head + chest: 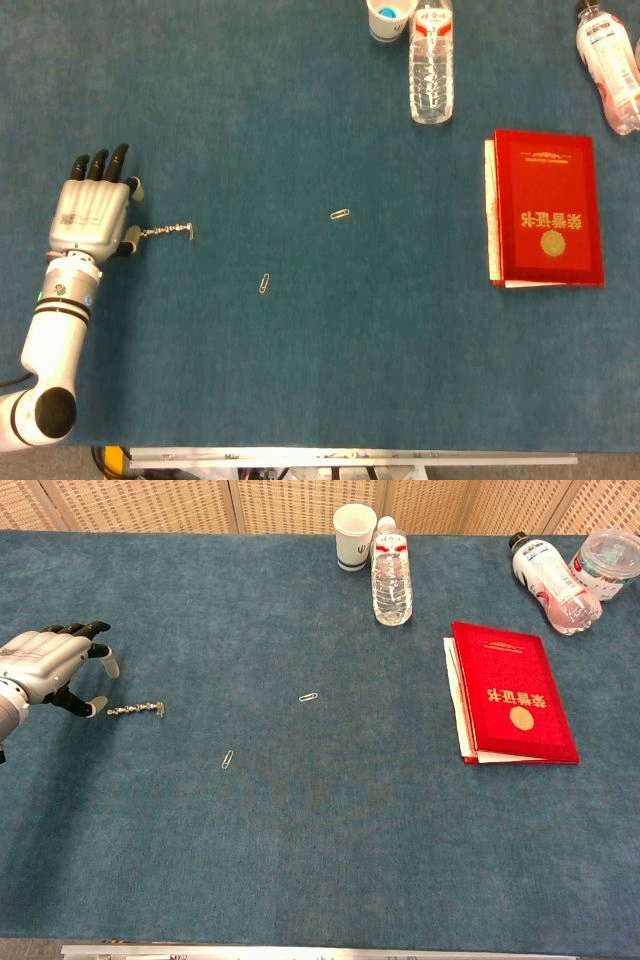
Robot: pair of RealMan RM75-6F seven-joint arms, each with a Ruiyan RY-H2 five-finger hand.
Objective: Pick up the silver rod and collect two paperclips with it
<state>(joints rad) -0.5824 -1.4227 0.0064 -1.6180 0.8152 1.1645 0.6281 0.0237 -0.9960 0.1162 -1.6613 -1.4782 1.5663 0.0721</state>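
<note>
The silver rod (166, 232) lies flat on the blue table, its left end just off the thumb tip of my left hand (90, 208). That hand hovers at the table's left side with fingers spread and nothing in it; the chest view shows the left hand (45, 665) apart from the silver rod (135, 710). One paperclip (264, 284) lies right of the rod and nearer me, and a second paperclip (340, 214) lies further right. In the chest view the near paperclip (228, 759) and the far paperclip (309, 697) both sit on bare cloth. My right hand shows in neither view.
A red booklet (545, 208) lies at the right. At the far edge a clear water bottle (431, 62) lies beside a standing paper cup (389, 17). Another bottle (610, 62) lies at the far right corner, with a plastic container (608, 558) beside it.
</note>
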